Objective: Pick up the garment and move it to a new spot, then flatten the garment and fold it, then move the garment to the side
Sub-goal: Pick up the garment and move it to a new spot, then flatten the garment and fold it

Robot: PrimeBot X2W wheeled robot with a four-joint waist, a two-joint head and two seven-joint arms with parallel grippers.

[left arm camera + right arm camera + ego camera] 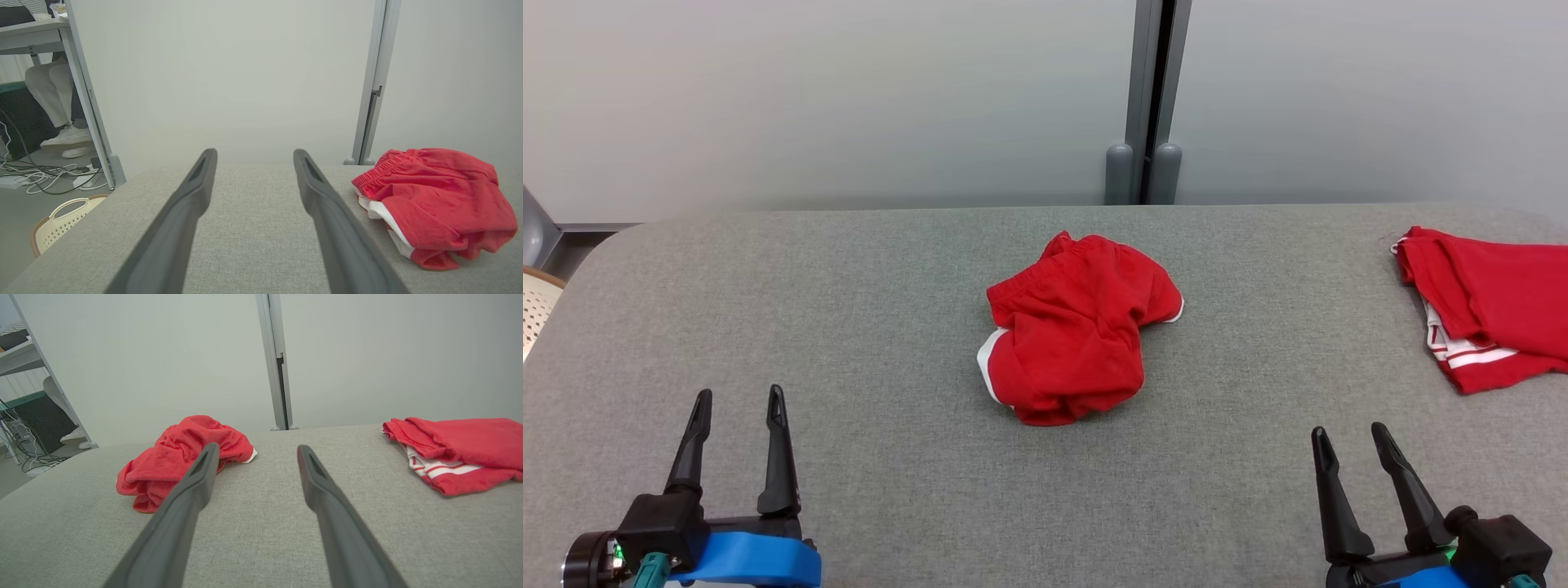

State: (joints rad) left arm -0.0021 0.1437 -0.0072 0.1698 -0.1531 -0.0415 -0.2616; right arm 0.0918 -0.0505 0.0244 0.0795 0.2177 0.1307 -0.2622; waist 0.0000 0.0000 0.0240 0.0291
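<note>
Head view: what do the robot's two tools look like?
The left tool and right tool each have two long, dark, pointed fingers on a black base. A blue band wraps the left wrist, beside a teal plug and a tiny green light.

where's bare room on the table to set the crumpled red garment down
Bare: left part of the grey table, between the left gripper and the crumpled garment; also the strip between that garment and the folded red pile. Crowded: the right edge.

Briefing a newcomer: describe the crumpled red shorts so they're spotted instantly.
Look at the middle of the grey table. The crumpled red shorts lie there in a heap, white trim showing; the other red garments, at its right edge, are folded flat.
</note>
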